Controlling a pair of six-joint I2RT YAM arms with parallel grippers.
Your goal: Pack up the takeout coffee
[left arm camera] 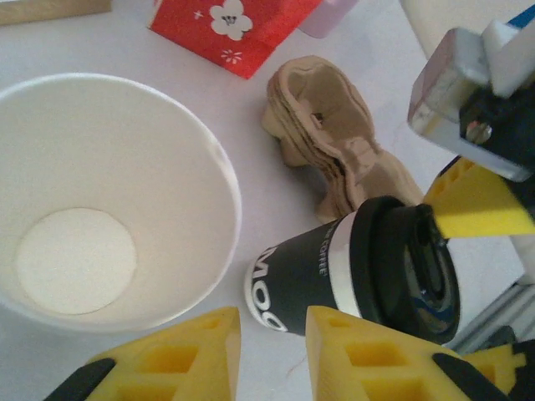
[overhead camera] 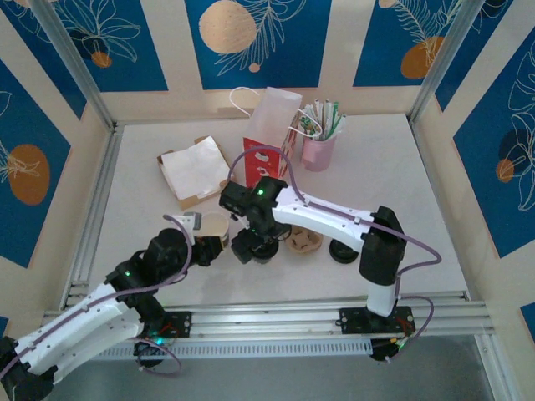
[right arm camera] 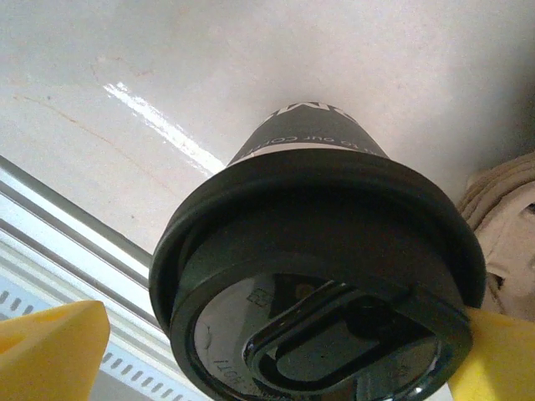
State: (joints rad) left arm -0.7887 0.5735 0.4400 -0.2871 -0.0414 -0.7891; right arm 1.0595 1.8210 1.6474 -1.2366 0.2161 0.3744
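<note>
**Background clutter around the red bag**

So the landmark is the red-and-white paper gift bag with white loop handles (overhead camera: 272, 125), standing upright on the white tabletop (overhead camera: 401, 184). Just to its right is a pink cup stuffed with wrapped straws (overhead camera: 318, 150). To its left, slightly nearer, lies a flat brown cardboard tray with white paper on it (overhead camera: 194, 171). In front of the bag sits a tan crumpled pulp cup holder (left arm camera: 334, 142), with a round black plastic lid (overhead camera: 343, 251) just right of that.
</note>
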